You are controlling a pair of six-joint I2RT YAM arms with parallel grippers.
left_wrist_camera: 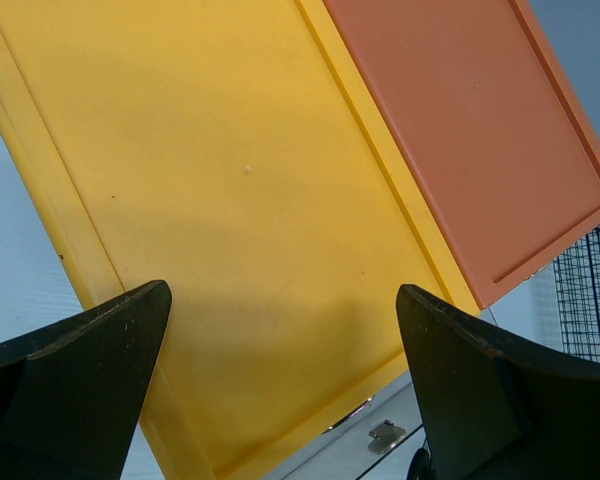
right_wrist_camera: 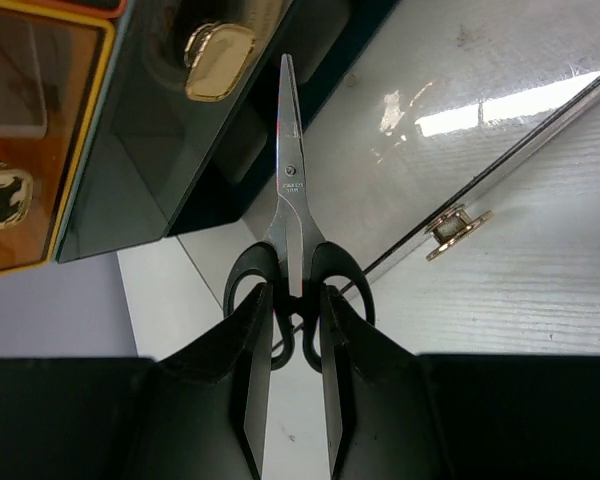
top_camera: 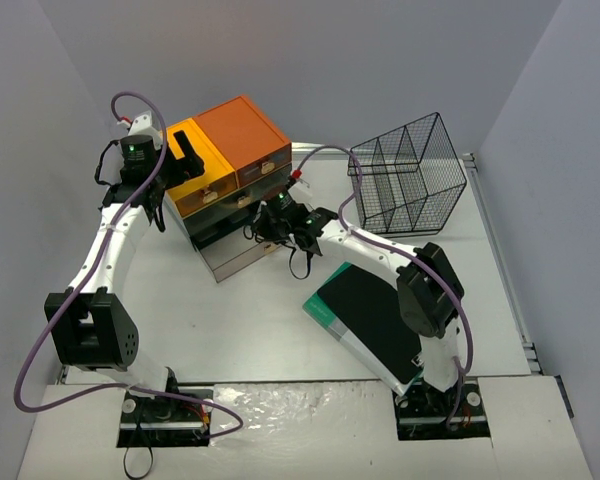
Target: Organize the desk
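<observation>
My right gripper (right_wrist_camera: 295, 320) is shut on the black handles of a pair of scissors (right_wrist_camera: 290, 170), whose closed steel blades point at the dark green drawer chest (right_wrist_camera: 150, 150). In the top view this gripper (top_camera: 272, 224) hangs just in front of the chest, above its pulled-out bottom drawer (top_camera: 242, 257). My left gripper (left_wrist_camera: 285, 340) stands wide open with nothing between its fingers, hovering over the chest's yellow top panel (left_wrist_camera: 230, 190), with the orange panel (left_wrist_camera: 470, 120) beside it. In the top view it (top_camera: 187, 150) sits above the yellow panel. The white desk (top_camera: 250, 330) lies under everything.
A black wire basket (top_camera: 408, 185) stands at the back right. A black notebook with a green edge (top_camera: 370, 315) lies by the right arm. The open clear drawer shows a brass knob (right_wrist_camera: 458, 230) on its front. Grey walls close in on both sides.
</observation>
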